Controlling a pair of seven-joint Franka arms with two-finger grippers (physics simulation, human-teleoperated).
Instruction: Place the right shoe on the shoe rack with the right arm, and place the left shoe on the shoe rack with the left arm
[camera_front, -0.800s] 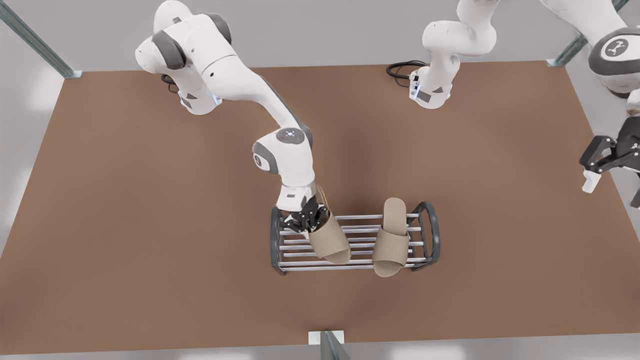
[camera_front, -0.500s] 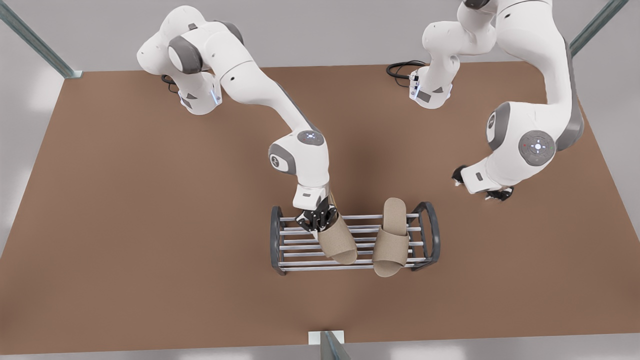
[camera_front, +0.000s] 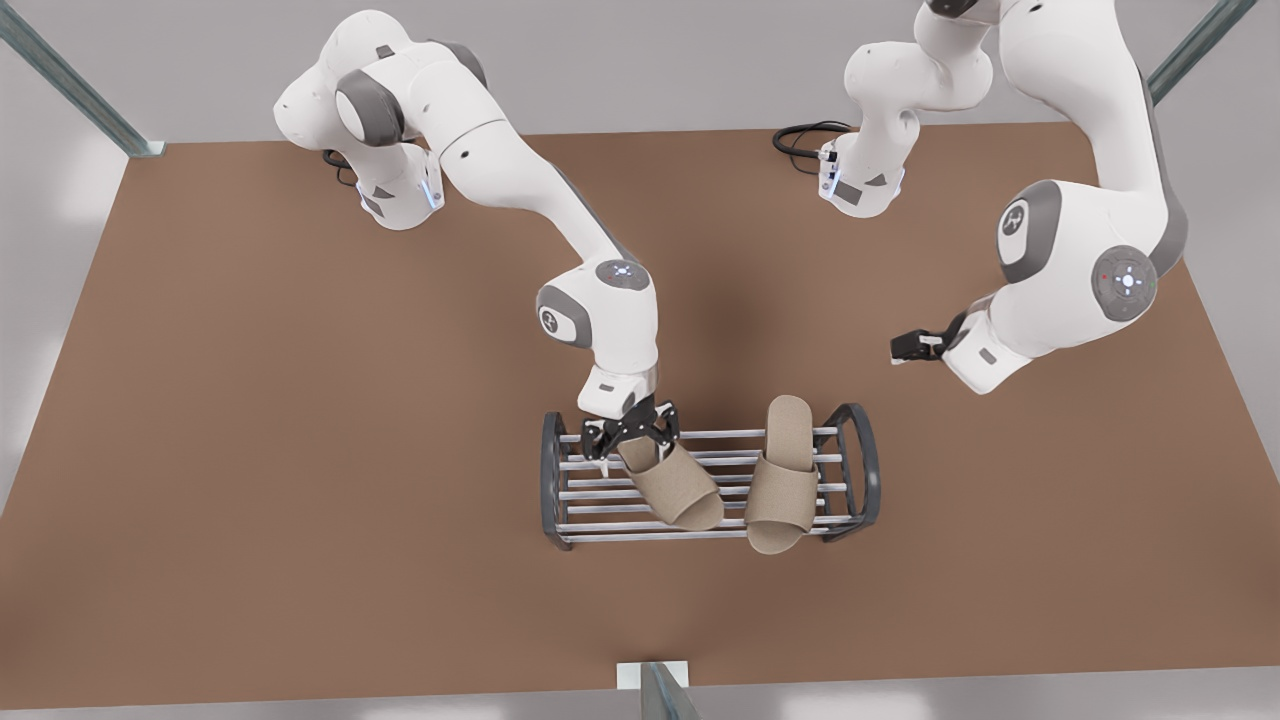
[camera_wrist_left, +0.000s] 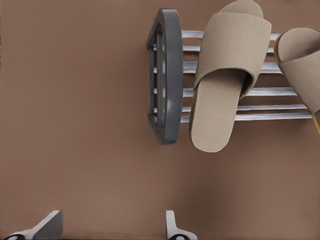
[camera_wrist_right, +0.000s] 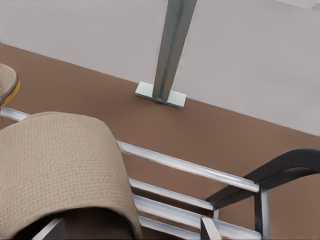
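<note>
Reviewer: Status of right shoe (camera_front: 680, 490) was requested.

Observer: It was found lying on the rack (camera_front: 862, 470), slanted across the silver bars towards the front view's left half, with its toe just beside the left shoe (camera_front: 782, 490). Whether the two touched could not be told.

Reviewer: Right gripper (camera_front: 630, 447)?

Observer: It was seen low at the heel end of the right shoe, above the rear bars. Its fingers (camera_wrist_right: 209, 229) were spread, with a clear gap on one side of the shoe in the right wrist view, so the shoe was judged to be borne by the bars and not by a grip. The low position was judged to suit setting the shoe down without a drop.

Reviewer: Left shoe?

Observer: It was recorded square across the bars near the hoop at the front view's right, with its toe overhanging the front bar. It was judged stable, since several bars were spanned.

Reviewer: Left gripper (camera_front: 908, 347)?

Observer: It was noted well apart from the rack, above the bare table (camera_front: 300, 450) at the front view's right. Its fingers (camera_wrist_left: 47, 225) were spread wide with nothing between them. That arm was logged as waiting, probably parked clear so that the rack was left free for the other arm.

Reviewer: Progress?

Observer: Both shoes were judged placed. Only a lift of the right gripper, straight up so that the heel is not dragged, was thought to be left.
</note>
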